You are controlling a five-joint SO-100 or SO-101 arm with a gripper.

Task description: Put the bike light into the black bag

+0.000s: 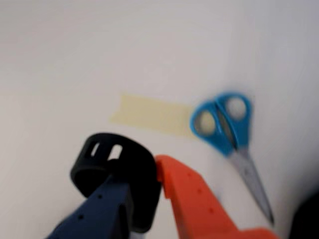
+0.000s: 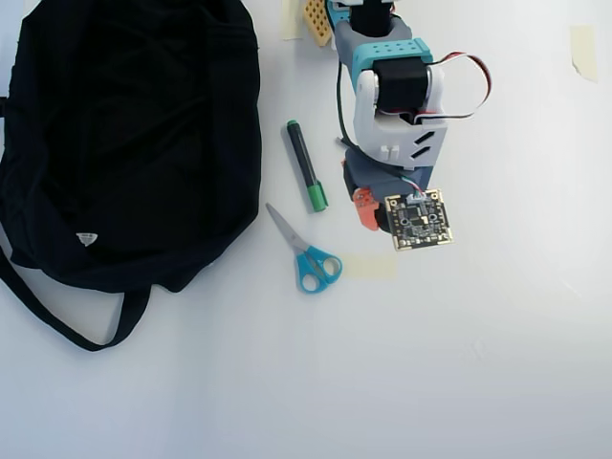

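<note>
White tabletop (image 2: 459, 382), evenly lit, pale tape strips (image 2: 370, 267) stuck on it

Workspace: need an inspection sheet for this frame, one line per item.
Surface: white table, a few strips of pale tape stuck on it.
Job's things: bike light between the gripper's fingers in the wrist view, hidden under the arm in the overhead view; black bag lies at the left of the overhead view, straps trailing toward the bottom edge.
Clutter: blue-handled scissors and a green-tipped marker between bag and arm.
Grippers: gripper, one blue and one orange finger, closed on the light's strap loop.
Cables: red, black and white wires looping off the arm's motor.
Surroundings: nothing seen beyond the table.
</note>
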